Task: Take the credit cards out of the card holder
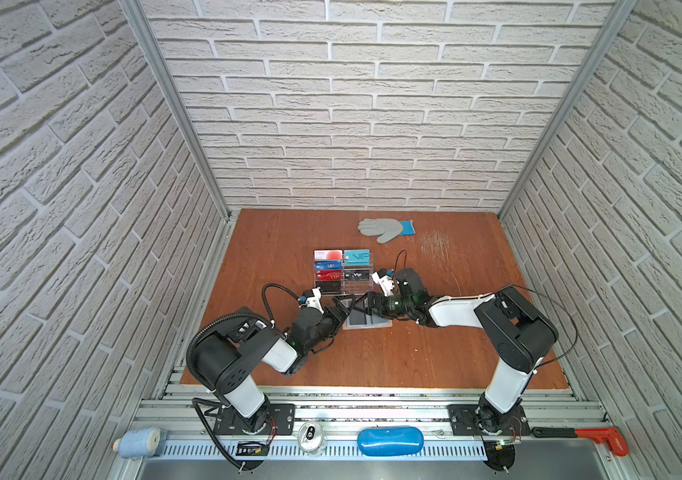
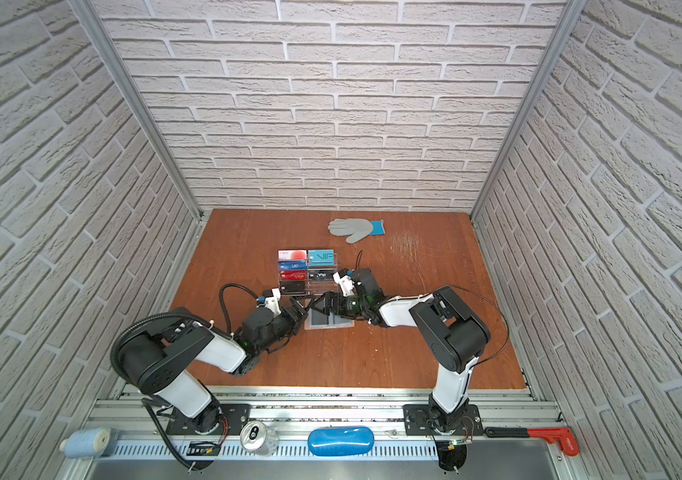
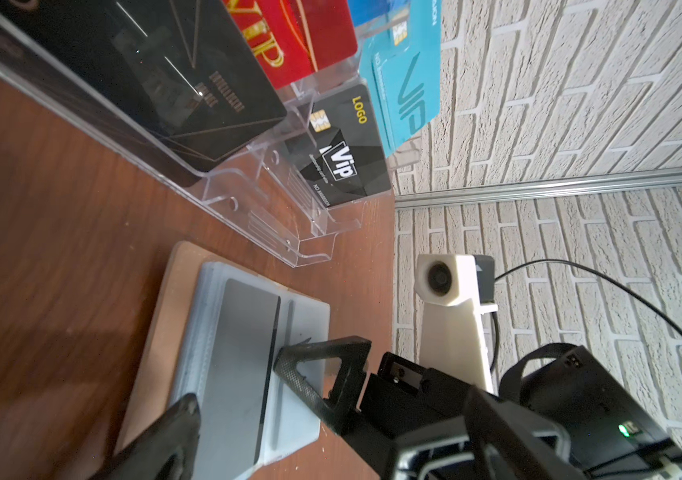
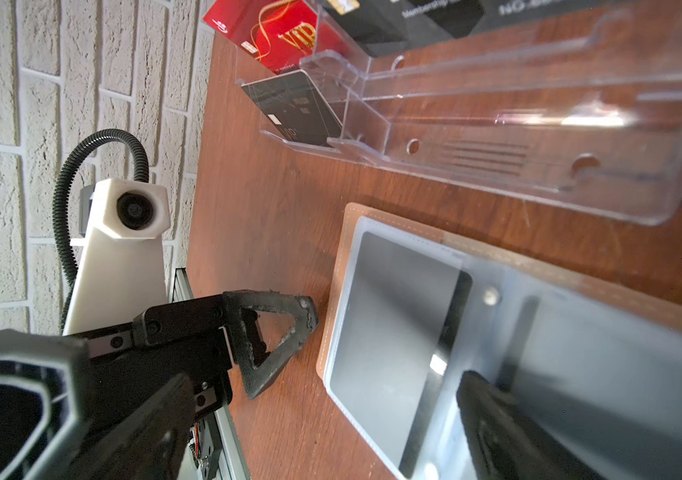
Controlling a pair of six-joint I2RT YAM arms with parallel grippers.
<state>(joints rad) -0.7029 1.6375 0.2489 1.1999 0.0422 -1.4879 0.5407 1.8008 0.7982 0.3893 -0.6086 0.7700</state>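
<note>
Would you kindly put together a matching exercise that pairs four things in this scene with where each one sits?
Things:
1. card holder
2. teal card
3. grey glove
4. blue case

Places:
A. on the metal rail at the near edge, off the wooden table
B. lying open on the table, just in front of the clear stand
C. standing in the clear stand's rearmost tier
D. lying flat on the table near the back wall

Pairs: 1-B, 2-C, 3-D, 4-A
</note>
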